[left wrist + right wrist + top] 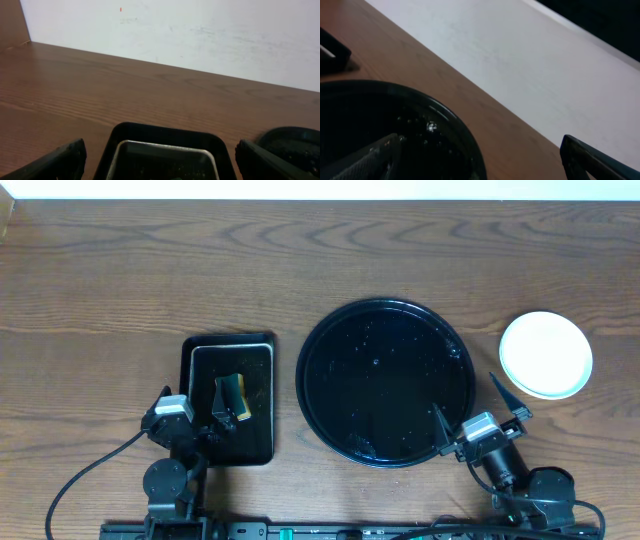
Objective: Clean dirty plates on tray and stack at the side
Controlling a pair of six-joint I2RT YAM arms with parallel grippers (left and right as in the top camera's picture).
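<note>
The large round black tray [385, 383] sits at the table's middle with water drops on it and no plate on it; its rim also shows in the right wrist view [465, 135] and left wrist view [292, 137]. The plates [545, 354] lie stacked on the wood at the right, a pale one on top. My left gripper [190, 395] is open and empty near the front, over the small rectangular tray. My right gripper [470, 408] is open and empty at the big tray's front right edge, apart from the stack.
A small rectangular black tray [230, 398] with a metal inner pan [162, 155] holds a yellow-green sponge [230, 398] at the left. Bare wood tabletop [150, 270] lies behind and to the left. A white wall [200, 35] bounds the far edge.
</note>
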